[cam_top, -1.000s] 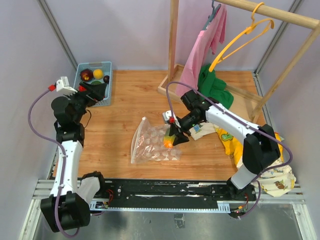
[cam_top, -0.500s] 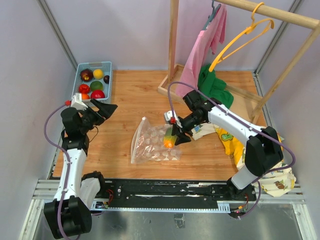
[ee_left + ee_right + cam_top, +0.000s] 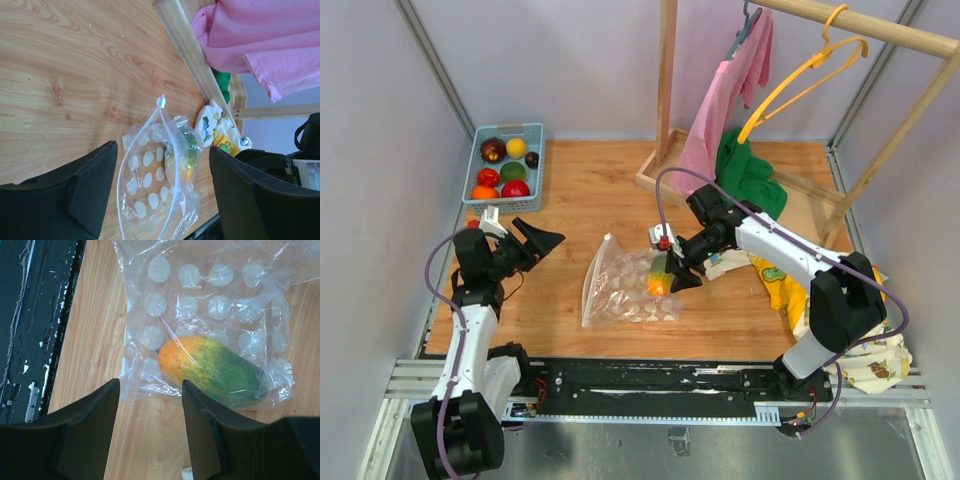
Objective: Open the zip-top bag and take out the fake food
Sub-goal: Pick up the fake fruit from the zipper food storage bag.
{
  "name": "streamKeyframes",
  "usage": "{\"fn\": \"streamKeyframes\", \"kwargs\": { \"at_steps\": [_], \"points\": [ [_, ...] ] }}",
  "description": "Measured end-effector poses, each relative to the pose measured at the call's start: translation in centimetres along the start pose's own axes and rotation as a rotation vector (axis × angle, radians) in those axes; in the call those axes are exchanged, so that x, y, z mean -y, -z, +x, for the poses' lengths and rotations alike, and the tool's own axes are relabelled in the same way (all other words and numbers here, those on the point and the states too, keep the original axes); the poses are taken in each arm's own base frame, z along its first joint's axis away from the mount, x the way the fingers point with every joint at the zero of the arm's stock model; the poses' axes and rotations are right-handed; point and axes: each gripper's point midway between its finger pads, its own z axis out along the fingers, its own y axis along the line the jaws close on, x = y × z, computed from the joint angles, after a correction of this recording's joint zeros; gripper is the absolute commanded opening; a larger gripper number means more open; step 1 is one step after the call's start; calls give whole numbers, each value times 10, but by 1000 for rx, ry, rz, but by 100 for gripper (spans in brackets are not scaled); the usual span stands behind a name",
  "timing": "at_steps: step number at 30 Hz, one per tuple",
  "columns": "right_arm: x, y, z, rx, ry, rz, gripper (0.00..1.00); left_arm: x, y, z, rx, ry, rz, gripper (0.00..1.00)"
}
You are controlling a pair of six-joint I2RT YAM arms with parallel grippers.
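The left gripper [image 3: 162,147] and right gripper [image 3: 150,382] are gaping empty near the bag [image 3: 185,305]; its slick film is probably risking slippage, trapping the fruit [image 3: 210,365].

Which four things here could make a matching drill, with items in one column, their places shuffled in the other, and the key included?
1 zip-top bag
2 orange-green fruit
3 blue basket
4 yellow hanger

A hooked over the wooden rail
B inside the bag
C lying on the table, near its middle
D at the far-left corner of the table

Pairs: 1-C, 2-B, 3-D, 4-A
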Motion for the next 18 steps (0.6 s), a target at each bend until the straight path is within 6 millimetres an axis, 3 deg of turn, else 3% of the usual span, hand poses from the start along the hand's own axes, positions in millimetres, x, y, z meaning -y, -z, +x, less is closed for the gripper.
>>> {"fn": "streamKeyframes", "kwargs": {
  "at_steps": [4, 12, 18],
  "points": [
    [4, 0, 1, -6, -7, 16, 54, -5, -4, 8, -38, 18, -10, 71],
    [15, -1, 7, -33, -31, 68, 55, -10, -14, 36, -144, 30, -26, 35],
    [20, -4, 21, -70, -78, 105, 55, -15, -21, 56, -219, 28, -39, 32]
  ]
}}
